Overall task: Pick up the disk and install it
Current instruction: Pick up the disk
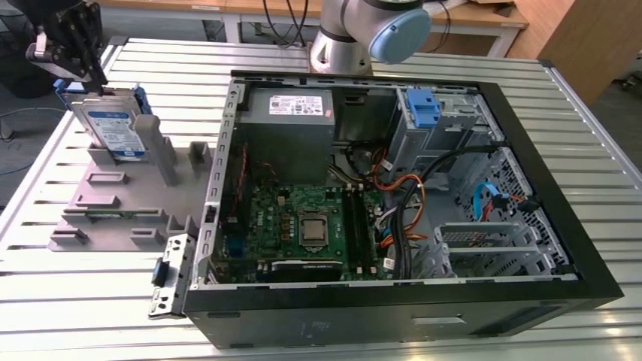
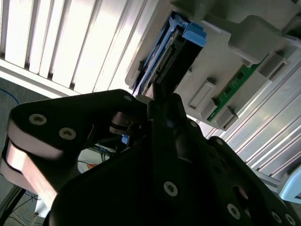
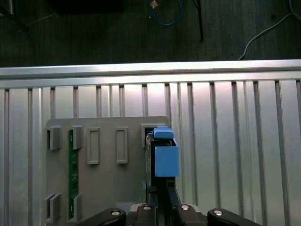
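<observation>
A: Exterior view?
B: Slatted table point(image 1: 582, 113), open computer case point(image 1: 401, 320), and a grey fixture point(image 1: 110, 203) just off the case on the exterior view's left. The disk point(image 1: 113, 128) stands upright in the fixture, with the gripper point(image 1: 92, 77) at its top edge.
A: First wrist view?
B: Disk edge-on, and a green circuit strip point(image 3: 71, 174) slotted in the fixture. Grip state: cannot tell.

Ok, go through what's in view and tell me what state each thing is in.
Disk: standing upright in the holder, not yet installed.
Pincer: at the disk's top edge.
Holder: flat on the table, beside the case.
Case: side open, insides exposed.
Memory stick: seated in the holder.
</observation>
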